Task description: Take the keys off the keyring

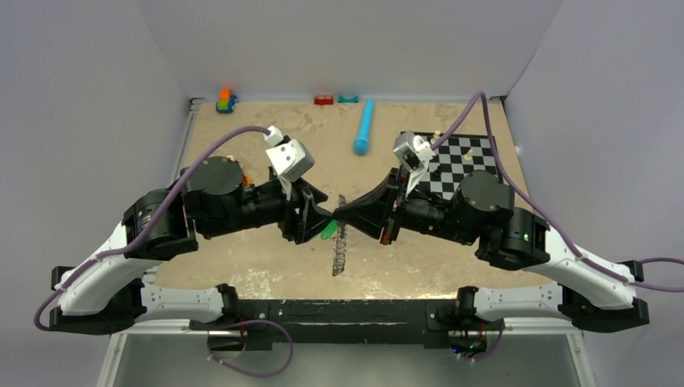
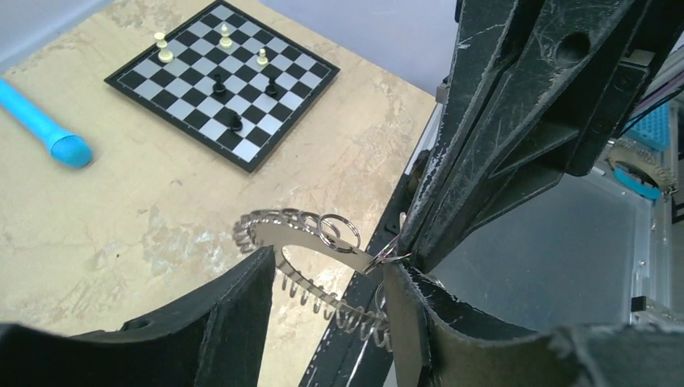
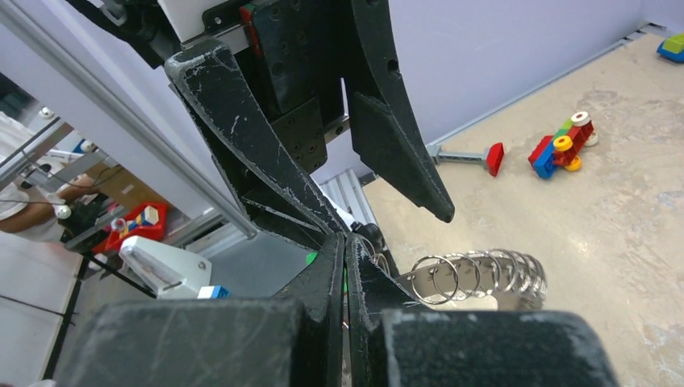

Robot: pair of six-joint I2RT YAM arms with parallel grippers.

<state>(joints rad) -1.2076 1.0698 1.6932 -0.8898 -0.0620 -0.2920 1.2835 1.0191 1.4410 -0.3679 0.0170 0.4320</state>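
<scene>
Fingers [image 3: 323,270] of my right gripper [image 3: 345,242] pinched tight on the keyring [image 2: 302,240]; left gripper [image 2: 327,270] is half open, straddling it, crowding me. Chessboard [image 2: 181,101] beyond.

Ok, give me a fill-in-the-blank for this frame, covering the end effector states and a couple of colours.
1. The right end effector is ___ on the keyring.
2. The left end effector is ___, with one finger on either side of the keyring.
3. The cylinder lying beyond the arms is ___.
4. The key with the coloured head is ___.

Missing words: shut; open; blue; green.
</scene>
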